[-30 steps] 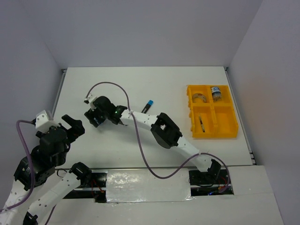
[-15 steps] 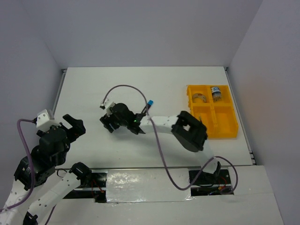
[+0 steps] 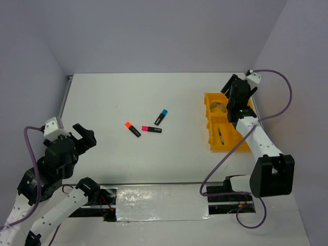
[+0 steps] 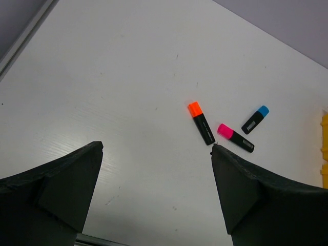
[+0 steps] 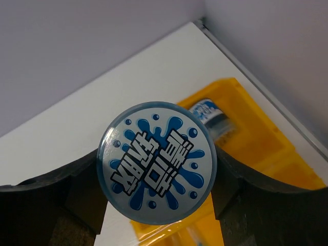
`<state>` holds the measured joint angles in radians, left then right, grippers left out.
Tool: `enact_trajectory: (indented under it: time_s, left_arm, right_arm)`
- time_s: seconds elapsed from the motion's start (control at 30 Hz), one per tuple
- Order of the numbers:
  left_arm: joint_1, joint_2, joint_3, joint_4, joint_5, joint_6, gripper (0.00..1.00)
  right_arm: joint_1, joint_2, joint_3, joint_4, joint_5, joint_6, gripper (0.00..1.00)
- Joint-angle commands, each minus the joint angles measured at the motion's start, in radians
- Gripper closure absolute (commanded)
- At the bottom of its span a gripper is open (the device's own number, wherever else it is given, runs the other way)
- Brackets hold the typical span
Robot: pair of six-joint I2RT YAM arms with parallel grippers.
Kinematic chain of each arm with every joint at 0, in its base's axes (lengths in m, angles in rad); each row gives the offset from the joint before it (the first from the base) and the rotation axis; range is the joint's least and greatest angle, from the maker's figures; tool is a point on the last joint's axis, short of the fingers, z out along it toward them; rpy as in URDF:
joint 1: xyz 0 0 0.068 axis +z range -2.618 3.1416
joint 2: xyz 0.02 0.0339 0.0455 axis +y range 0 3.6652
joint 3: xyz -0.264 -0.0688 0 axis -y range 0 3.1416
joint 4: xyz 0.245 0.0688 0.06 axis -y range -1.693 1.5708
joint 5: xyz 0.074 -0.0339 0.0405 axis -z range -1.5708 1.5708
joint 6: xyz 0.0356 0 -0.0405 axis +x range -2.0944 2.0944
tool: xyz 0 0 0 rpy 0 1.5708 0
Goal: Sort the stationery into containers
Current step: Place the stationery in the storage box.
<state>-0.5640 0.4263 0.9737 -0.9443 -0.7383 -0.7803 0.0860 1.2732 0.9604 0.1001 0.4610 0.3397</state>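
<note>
At about 8 o'clock on the table [image 3: 128, 97], the left gripper [image 4: 156, 148] hangs with its jaws spread wide and nothing between them. Toward the centre three markers lie loose. The pink-capped marker [image 3: 151, 129] is just at 3 o'clock of the orange-capped marker [image 3: 132, 128], and the blue-capped marker [image 3: 161, 117] is at 1 o'clock of the pink one. Out at 3 o'clock sits the yellow tray [image 3: 209, 128], with a thin pen [image 3: 220, 134] in its near-left compartment and a silvery tape ring [image 3: 218, 107] in its far-left. Above its far end the right gripper [image 3: 233, 105] clamps a tub with a blue-white lid. A second tub lies in the tray beneath.
</note>
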Motion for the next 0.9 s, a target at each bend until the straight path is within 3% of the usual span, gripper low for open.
enact_trajectory:
  time_s: [0.0, 0.13, 0.3, 0.43, 0.87]
  left_arm:
    - [0.0, 0.029, -0.01, 0.059, 0.03, 0.045, 0.01]
    - [0.0, 0.035, -0.01, 0.068, 0.042, 0.058, 0.01]
    - [-0.004, 0.022, -0.013, 0.075, 0.05, 0.062, 0.01]
    - [-0.004, 0.023, -0.012, 0.072, 0.047, 0.061, 0.01]
    - [-0.008, 0.023, -0.016, 0.091, 0.079, 0.087, 0.01]
  right_arm:
    - [-0.021, 0.076, 0.067, -0.056, 0.093, 0.033, 0.75]
    - [-0.109, 0.231, 0.162, -0.079, 0.181, 0.019, 0.75]
    - [-0.144, 0.311, 0.201, -0.056, 0.263, -0.027, 0.77]
    - [-0.178, 0.301, 0.164, -0.007, 0.225, -0.056, 0.77]
    - [-0.21, 0.403, 0.232, -0.074, 0.136, -0.079, 0.77]
